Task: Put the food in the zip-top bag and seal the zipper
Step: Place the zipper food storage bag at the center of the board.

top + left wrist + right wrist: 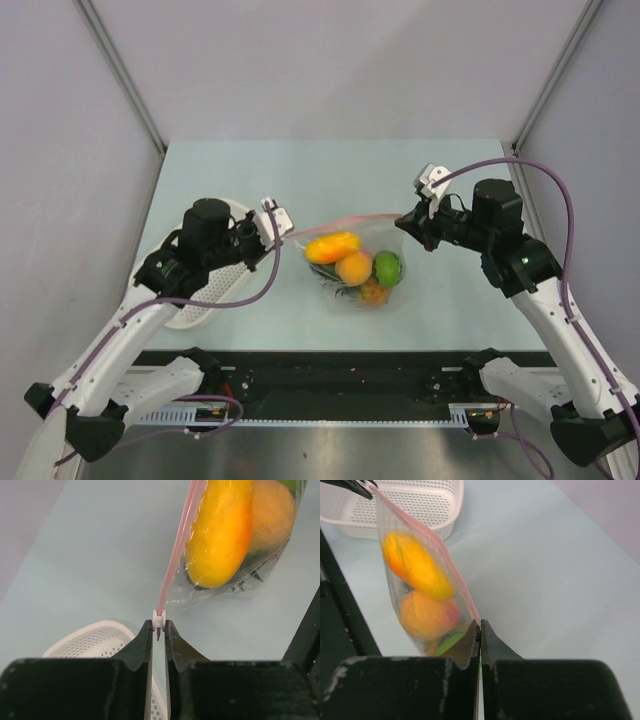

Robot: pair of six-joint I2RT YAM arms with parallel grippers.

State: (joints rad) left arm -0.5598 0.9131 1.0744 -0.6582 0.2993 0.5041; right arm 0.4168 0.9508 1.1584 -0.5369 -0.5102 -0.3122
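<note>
The clear zip-top bag hangs stretched between both grippers over the table. Inside it lies the food: an orange-yellow fruit, a peach-coloured fruit, a green ball and a small orange piece. The red zipper runs taut along the bag's top edge. My left gripper is shut on the zipper's white slider at the strip's left end. My right gripper is shut on the bag's right corner, where the zipper ends. Both fruits show through the plastic.
A white perforated basket lies under the left arm at the table's left side, also seen as a basket at the far end of the right wrist view. Grey walls close in the table at the sides and back.
</note>
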